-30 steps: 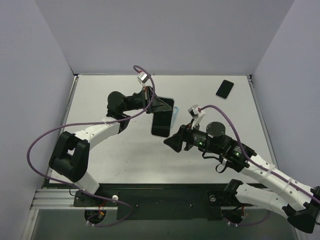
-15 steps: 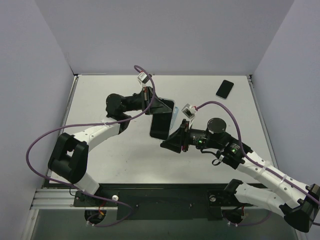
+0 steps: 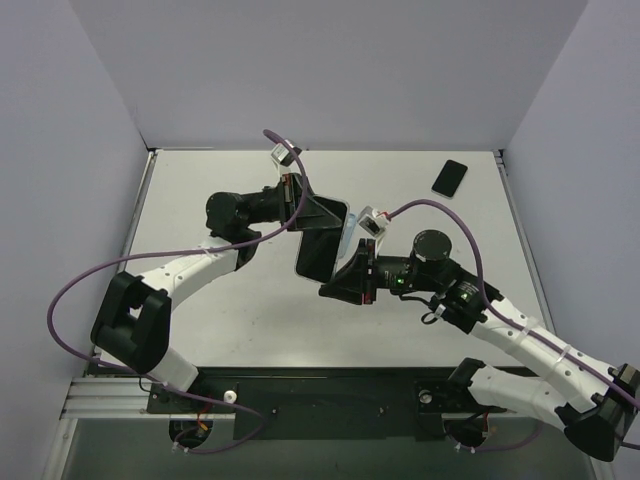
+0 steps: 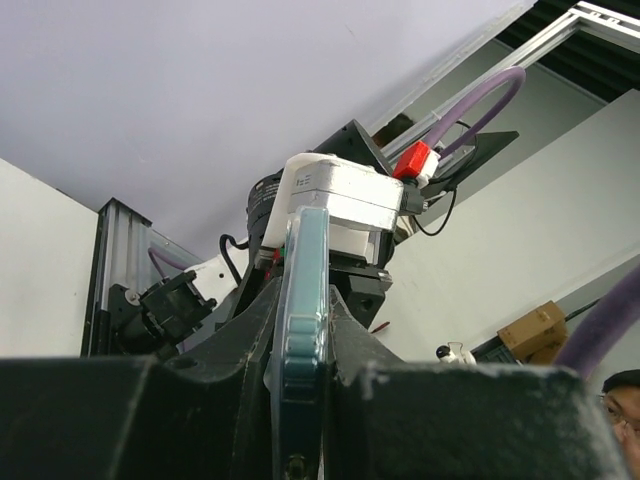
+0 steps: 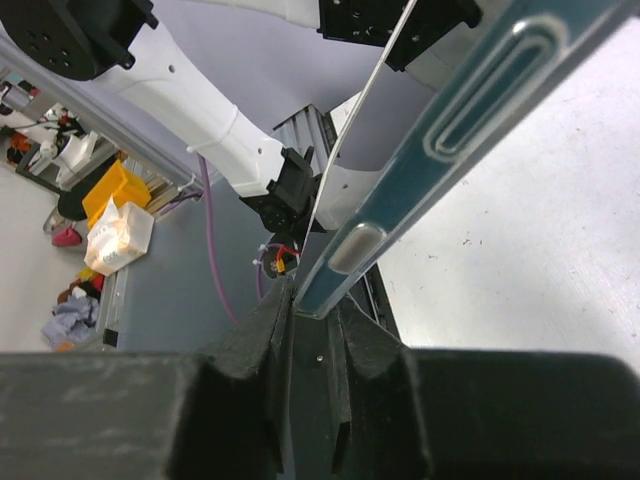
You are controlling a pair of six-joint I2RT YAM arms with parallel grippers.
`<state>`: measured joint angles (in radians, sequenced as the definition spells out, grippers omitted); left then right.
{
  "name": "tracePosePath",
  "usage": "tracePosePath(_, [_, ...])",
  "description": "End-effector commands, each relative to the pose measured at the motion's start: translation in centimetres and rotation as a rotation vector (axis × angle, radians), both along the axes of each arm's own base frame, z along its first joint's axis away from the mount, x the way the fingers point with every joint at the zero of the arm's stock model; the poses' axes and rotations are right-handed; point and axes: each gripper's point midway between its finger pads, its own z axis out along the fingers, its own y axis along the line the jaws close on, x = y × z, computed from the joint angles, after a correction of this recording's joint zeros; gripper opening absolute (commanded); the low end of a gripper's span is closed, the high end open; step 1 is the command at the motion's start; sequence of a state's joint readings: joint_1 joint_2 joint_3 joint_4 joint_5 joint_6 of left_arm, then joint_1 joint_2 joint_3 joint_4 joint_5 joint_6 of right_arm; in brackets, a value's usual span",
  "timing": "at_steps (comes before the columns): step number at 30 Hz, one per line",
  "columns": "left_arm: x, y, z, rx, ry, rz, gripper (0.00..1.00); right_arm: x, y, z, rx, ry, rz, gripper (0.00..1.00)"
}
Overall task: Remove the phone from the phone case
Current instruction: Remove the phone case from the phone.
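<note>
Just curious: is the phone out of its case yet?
Not out: the dark phone sits inside the pale blue case, whose rim shows along its side. The left tool and right tool pinch opposite ends.

The left arm (image 3: pixel 190 265) bends from the lower left up to mid-frame, its left gripper (image 3: pixel 322 214) pinched tight on the phone case (image 4: pixel 303 290). The right arm (image 3: pixel 520 340) stretches in from the lower right, its right gripper (image 3: pixel 335 287) clamped on the phone case's lower end.
</note>
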<state>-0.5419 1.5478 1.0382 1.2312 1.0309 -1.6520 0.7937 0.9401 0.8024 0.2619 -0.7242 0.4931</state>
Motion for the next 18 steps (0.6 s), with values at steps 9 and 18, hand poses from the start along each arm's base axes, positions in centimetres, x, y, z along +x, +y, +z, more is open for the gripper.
tracePosePath(9, [-6.0,1.5,4.9,-0.156,0.007,-0.16,0.0,1.4,0.2,1.9,-0.11,-0.363,-0.024,0.0])
tracePosePath(18, [-5.6,1.5,5.3,-0.22,0.126,-0.211,0.0,5.8,-0.5,1.8,-0.336,-0.538,-0.221,0.0])
